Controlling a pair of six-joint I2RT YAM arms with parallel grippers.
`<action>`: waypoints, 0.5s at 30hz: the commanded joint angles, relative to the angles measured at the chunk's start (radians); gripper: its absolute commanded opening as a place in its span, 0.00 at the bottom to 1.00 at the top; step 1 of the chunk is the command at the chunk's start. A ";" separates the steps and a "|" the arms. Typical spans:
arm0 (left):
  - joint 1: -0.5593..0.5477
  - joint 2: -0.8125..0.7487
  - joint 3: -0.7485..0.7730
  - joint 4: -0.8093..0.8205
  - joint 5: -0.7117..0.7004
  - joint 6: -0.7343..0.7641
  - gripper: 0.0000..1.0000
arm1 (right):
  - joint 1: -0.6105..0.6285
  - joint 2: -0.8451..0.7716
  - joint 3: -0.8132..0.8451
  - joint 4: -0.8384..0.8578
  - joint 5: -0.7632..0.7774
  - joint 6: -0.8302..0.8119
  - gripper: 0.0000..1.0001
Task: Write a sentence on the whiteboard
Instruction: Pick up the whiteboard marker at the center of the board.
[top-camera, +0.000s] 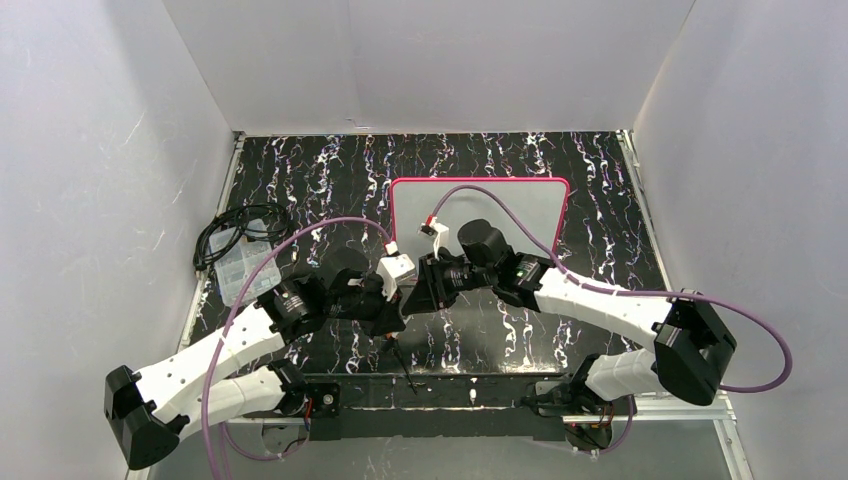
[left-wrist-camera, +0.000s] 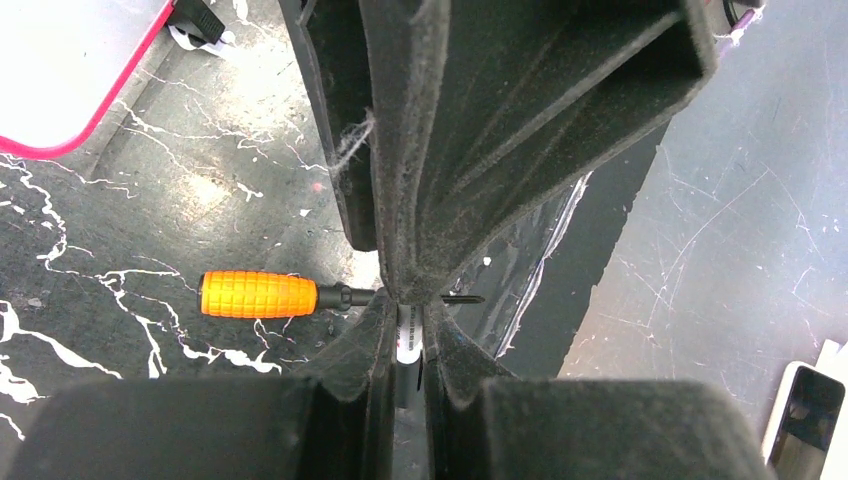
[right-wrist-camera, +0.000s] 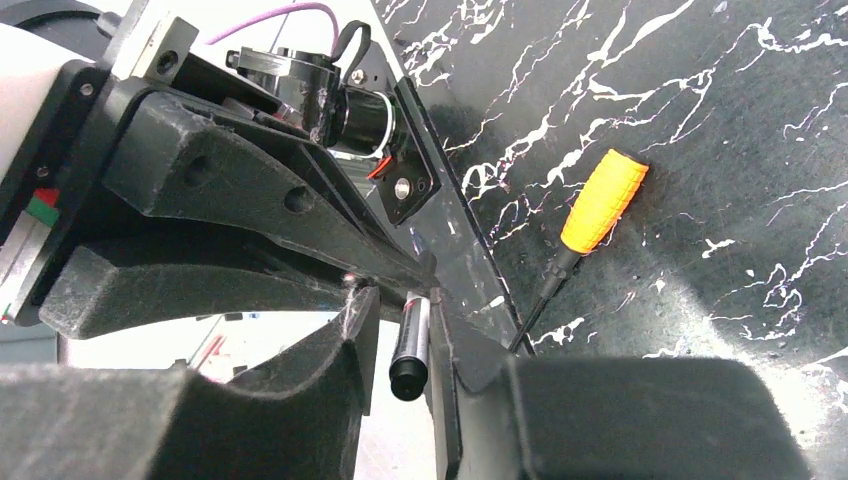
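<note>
The black marbled table (top-camera: 320, 180) carries the whiteboard (top-camera: 545, 200) at its back centre, its lower edge hidden behind the two arms meeting in front of it. The left gripper (left-wrist-camera: 408, 315) is clamped on a pen (right-wrist-camera: 410, 345) that is mostly covered. The right gripper (right-wrist-camera: 400, 315) stands narrow around the pen's end, and whether it touches is unclear. An orange-handled screwdriver (left-wrist-camera: 258, 295) lies nearby.

Left gripper (left-wrist-camera: 407, 312) clamped on marker (left-wrist-camera: 407, 348). 1 orange-handled screwdriver (left-wrist-camera: 258, 294) lies flat on table (left-wrist-camera: 150, 200), shaft passing behind the fingertips.
</note>
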 joint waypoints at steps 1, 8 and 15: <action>-0.003 -0.014 0.005 0.011 -0.004 0.008 0.00 | 0.017 0.006 0.026 -0.012 -0.001 -0.023 0.28; -0.003 -0.022 0.005 0.020 -0.009 -0.016 0.43 | 0.020 -0.045 0.035 -0.081 0.106 -0.068 0.01; -0.002 0.006 0.004 0.014 0.032 -0.002 0.69 | -0.054 -0.173 0.044 -0.143 0.117 -0.094 0.01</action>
